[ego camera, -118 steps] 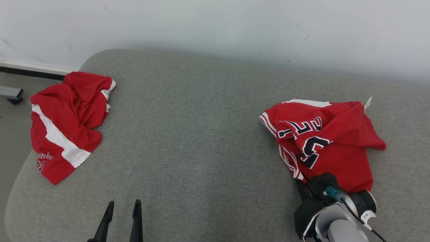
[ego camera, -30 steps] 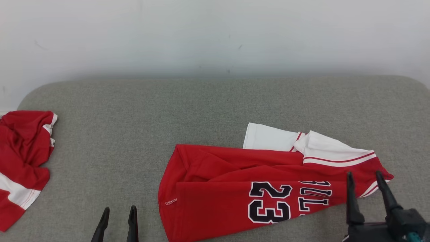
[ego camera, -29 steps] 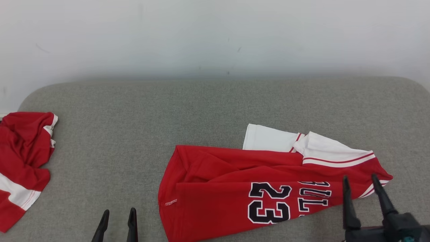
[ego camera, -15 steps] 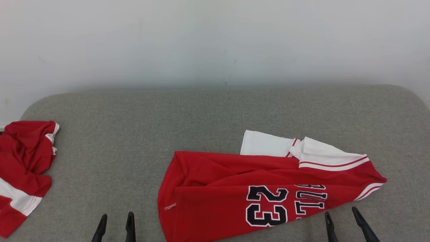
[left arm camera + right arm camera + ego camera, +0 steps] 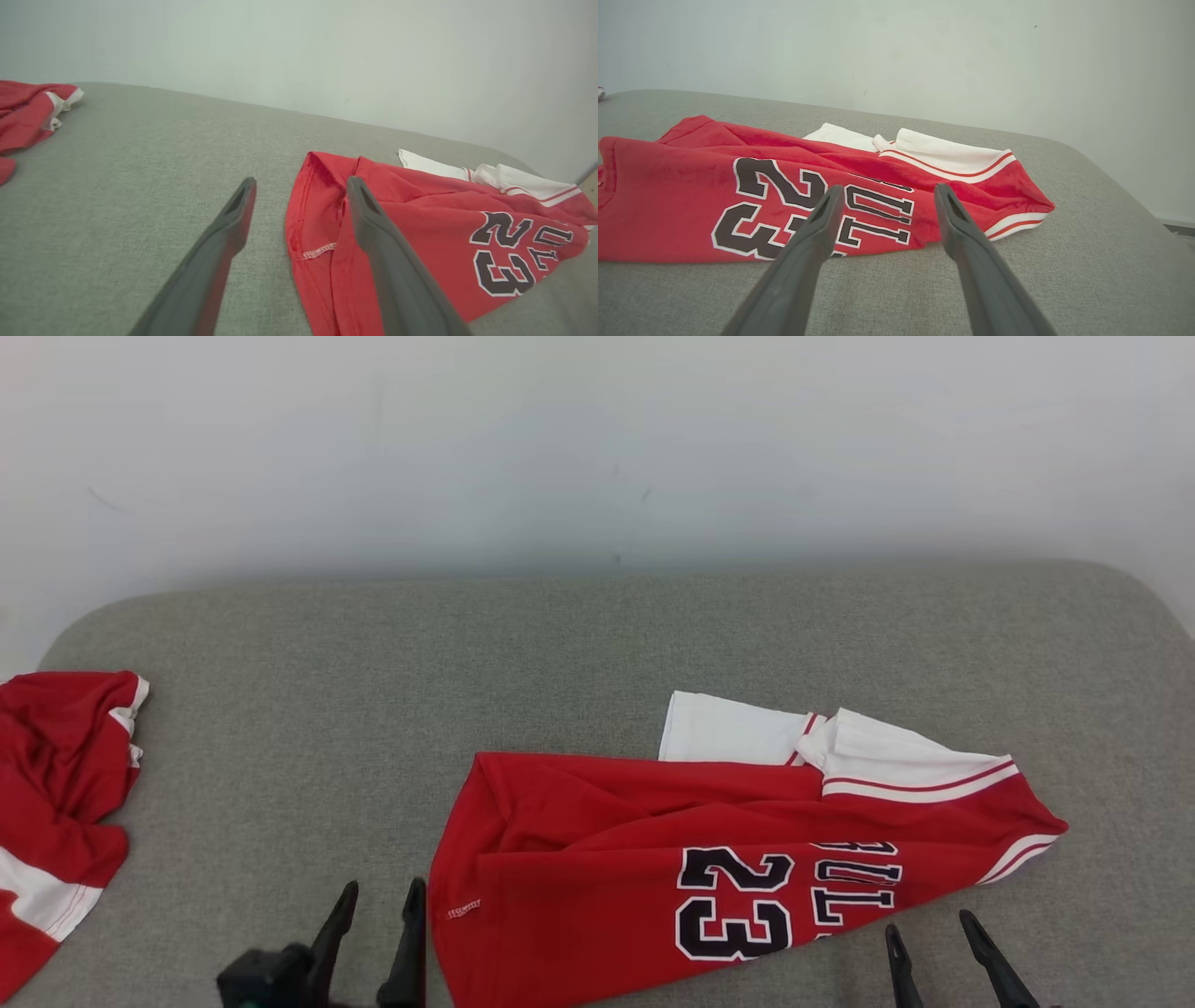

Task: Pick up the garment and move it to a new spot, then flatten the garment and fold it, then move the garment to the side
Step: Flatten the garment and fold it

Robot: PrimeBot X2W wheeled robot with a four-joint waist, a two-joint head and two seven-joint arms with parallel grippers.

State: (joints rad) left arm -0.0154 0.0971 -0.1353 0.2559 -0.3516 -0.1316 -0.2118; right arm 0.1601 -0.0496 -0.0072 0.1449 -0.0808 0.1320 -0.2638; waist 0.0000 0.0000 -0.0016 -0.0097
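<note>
The garment [image 5: 653,859] is a red jersey with white trim and a black "23". It lies spread but creased across the middle and right of the grey cushion [image 5: 467,653]. It also fills the right of the left wrist view as the garment [image 5: 420,224] and the left of the right wrist view as the garment [image 5: 738,196]. My left gripper [image 5: 381,905] stands open just left of the jersey's hem corner, holding nothing. My right gripper [image 5: 929,933] is open and empty at the bottom edge, just in front of the jersey's lettered end.
A second crumpled red and white garment [image 5: 56,803] lies at the cushion's far left edge, also seen as the second garment [image 5: 32,112]. A pale wall [image 5: 597,448] runs behind the cushion. The cushion's right edge curves down near the floor [image 5: 1181,228].
My right gripper has drawn back from over the jersey's right end to the bottom edge. My left gripper has come forward and right toward the hem corner. The jersey has been spread out from a crumpled heap.
</note>
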